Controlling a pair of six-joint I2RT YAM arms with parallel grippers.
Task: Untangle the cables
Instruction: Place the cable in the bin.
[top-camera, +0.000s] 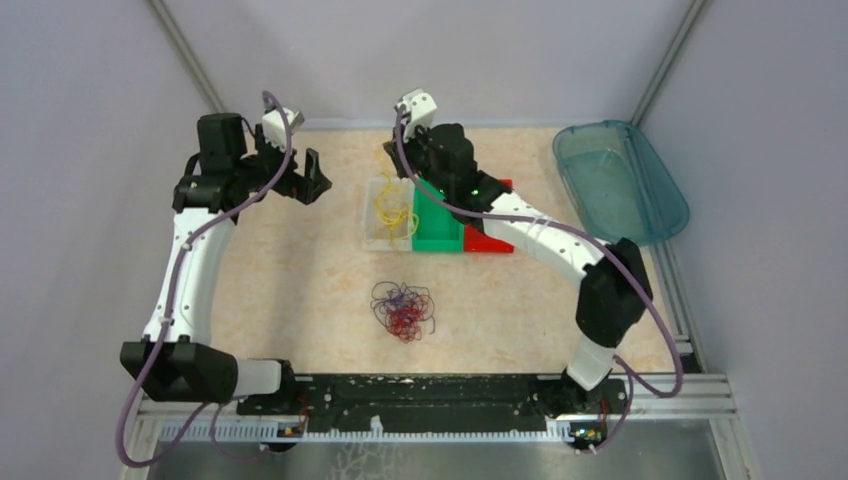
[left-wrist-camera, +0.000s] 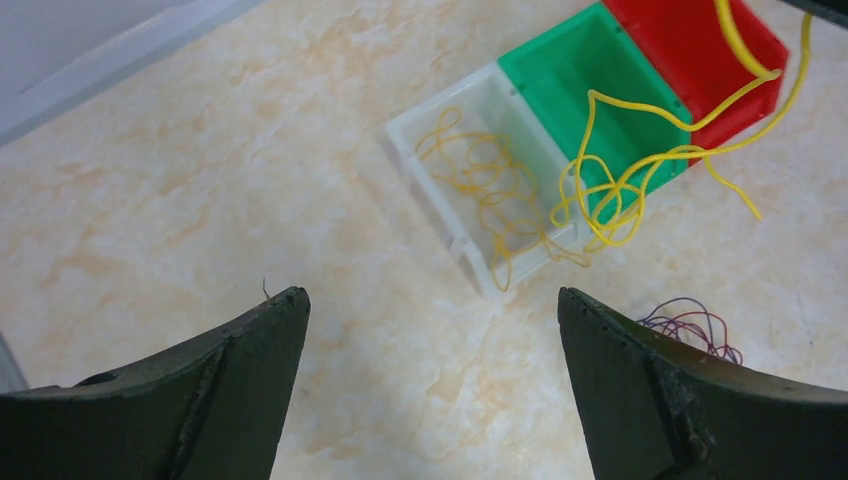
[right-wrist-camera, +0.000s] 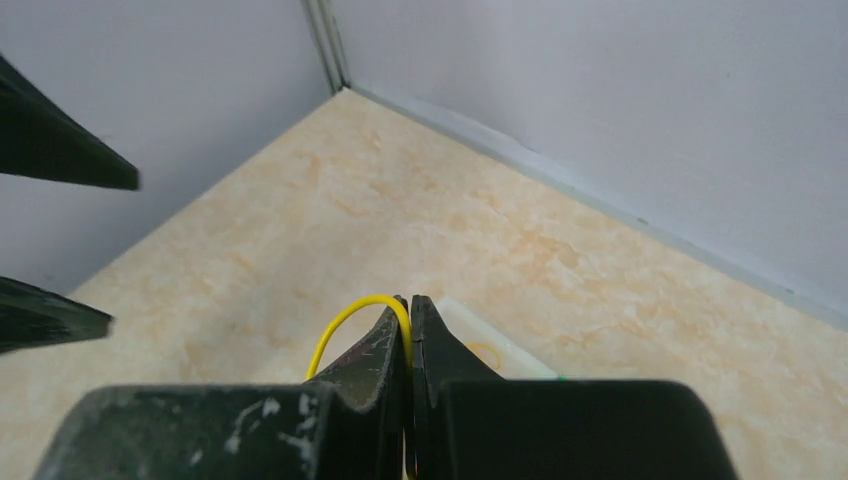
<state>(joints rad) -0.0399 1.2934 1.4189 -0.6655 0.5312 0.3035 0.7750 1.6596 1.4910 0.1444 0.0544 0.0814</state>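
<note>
A yellow cable (right-wrist-camera: 340, 330) is pinched between the fingertips of my right gripper (right-wrist-camera: 410, 302), which is shut on it. Seen from above, my right gripper (top-camera: 400, 150) hangs over the clear bin (top-camera: 372, 238), and the yellow cable (top-camera: 390, 205) dangles into it. In the left wrist view the hanging yellow cable (left-wrist-camera: 640, 165) loops over the bin edge, with more yellow wire (left-wrist-camera: 480, 180) lying inside. A red and dark purple tangle of cables (top-camera: 402, 308) lies on the table in front of the bins. My left gripper (top-camera: 318, 177) is open and empty, to the left of the bins.
A green bin (top-camera: 437, 225) and a red bin (top-camera: 490, 240) stand right of the clear one. A teal tub (top-camera: 620, 180) sits at the far right. Walls and frame rails close the table's back and sides.
</note>
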